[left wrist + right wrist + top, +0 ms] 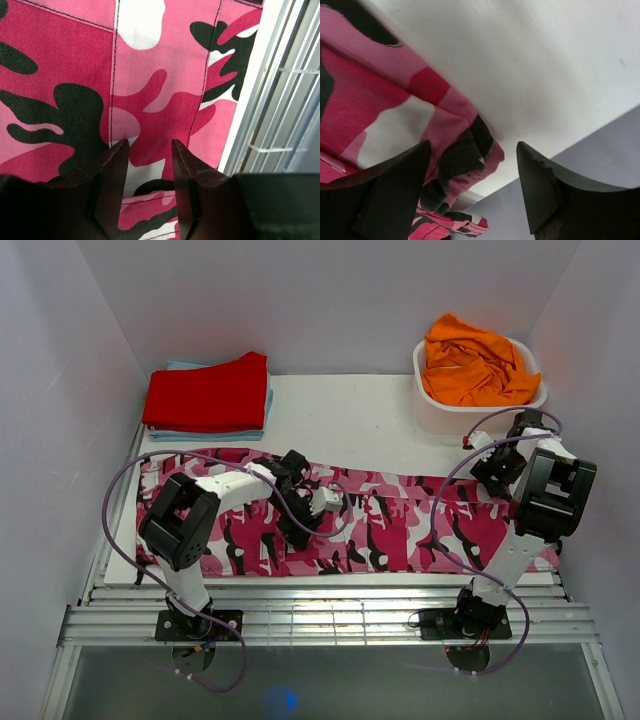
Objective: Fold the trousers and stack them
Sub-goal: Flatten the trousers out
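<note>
Though flat, pink camouflage trousers (400,530)

A robot test booth in a lab: plain white walls (60,360) close in a white table (340,410) on the left, far and right. A left arm (215,488) and a right arm (550,495) are bolted to metal rails (330,625) along the near edge. Purple cables (107,510) trail from them.

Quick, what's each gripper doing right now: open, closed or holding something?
Left gripper: jaws partly open above the trousers, holding nothing.
Right gripper: jaws wide open, a corner of the trousers loose between them.
</note>
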